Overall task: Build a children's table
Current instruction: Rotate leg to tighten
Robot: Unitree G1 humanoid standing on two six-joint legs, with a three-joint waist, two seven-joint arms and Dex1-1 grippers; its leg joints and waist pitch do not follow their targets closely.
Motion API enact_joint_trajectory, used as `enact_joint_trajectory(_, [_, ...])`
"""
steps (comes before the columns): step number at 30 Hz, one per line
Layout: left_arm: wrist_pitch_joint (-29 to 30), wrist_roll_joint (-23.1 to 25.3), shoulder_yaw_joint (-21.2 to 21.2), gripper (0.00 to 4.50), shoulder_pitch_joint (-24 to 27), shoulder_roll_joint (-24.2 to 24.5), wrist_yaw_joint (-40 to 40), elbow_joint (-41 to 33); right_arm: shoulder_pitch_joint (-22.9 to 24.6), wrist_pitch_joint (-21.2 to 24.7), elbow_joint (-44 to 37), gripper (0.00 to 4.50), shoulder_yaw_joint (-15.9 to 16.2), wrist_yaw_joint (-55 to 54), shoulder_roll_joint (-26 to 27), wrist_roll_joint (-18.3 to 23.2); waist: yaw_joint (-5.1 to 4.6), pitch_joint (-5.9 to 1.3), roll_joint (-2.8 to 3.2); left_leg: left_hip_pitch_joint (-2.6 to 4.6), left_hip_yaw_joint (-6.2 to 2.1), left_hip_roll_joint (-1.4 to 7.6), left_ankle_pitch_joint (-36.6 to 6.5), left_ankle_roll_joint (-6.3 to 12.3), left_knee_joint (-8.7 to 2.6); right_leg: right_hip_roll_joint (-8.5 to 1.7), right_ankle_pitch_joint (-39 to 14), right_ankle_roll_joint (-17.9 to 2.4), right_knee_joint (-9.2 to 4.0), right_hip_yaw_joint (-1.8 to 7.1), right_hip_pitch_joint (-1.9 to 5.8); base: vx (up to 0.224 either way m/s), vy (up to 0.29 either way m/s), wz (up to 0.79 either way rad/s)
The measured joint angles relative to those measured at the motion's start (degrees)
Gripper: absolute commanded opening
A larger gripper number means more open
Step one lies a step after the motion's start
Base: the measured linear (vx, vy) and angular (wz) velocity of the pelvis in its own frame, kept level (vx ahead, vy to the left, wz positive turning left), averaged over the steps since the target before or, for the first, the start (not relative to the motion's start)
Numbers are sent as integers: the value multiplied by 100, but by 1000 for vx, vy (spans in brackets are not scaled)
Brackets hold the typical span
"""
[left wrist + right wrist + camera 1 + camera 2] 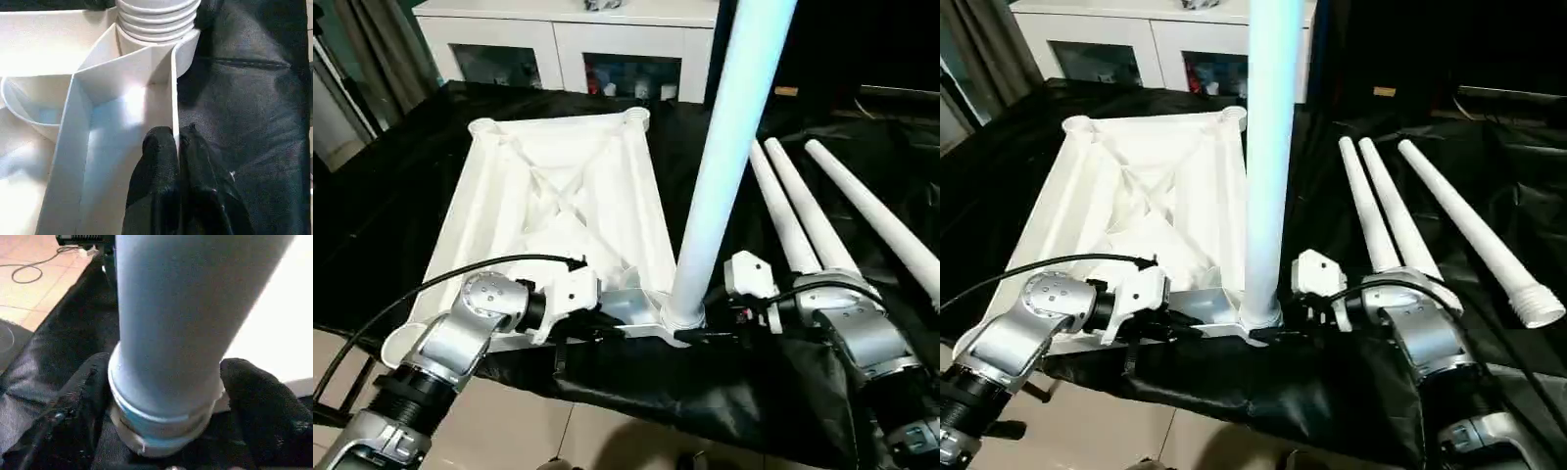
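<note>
Your right gripper (166,401) clasps the base of the upright white tubular leg (724,157) in the white ribbed plastic tabletop's (558,211) five o'clock socket, while your left gripper (177,147) pinches its rim to steady it.

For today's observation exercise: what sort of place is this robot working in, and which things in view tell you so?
Probably a room in a home or a home-like test space. A white glass-door cabinet stands behind the work, curtains hang at the left, and the floor is tiled. The tabletop lies on a black cloth.
</note>
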Motion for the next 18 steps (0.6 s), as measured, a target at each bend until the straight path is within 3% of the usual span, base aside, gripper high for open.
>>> enact_joint_trajectory(7, [0, 2, 3, 0, 2, 3, 0, 5, 64, 54, -17, 295, 5, 7, 30, 77, -5, 0, 0, -9, 0, 8, 0, 0, 11, 0, 0, 0, 2, -7, -2, 0, 0, 0])
enact_joint_trajectory(13, [31, 2, 17, 0, 1, -71, 23, 30, 100, 228, -28, 277, -36, -23, 72, 173, -4, -1, 1, -9, 0, 11, 0, 0, 12, 0, 0, 0, 2, -11, -1, 0, 0, 0])
enact_joint_trajectory(18, [253, 129, 94, 0, -201, -432, 566, 306, 142, 466, 92, 275, -352, -727, 330, 171, -13, -5, 9, -6, 3, 11, 0, -2, 26, -1, 10, -3, 4, -10, 6, 0, 0, 0])
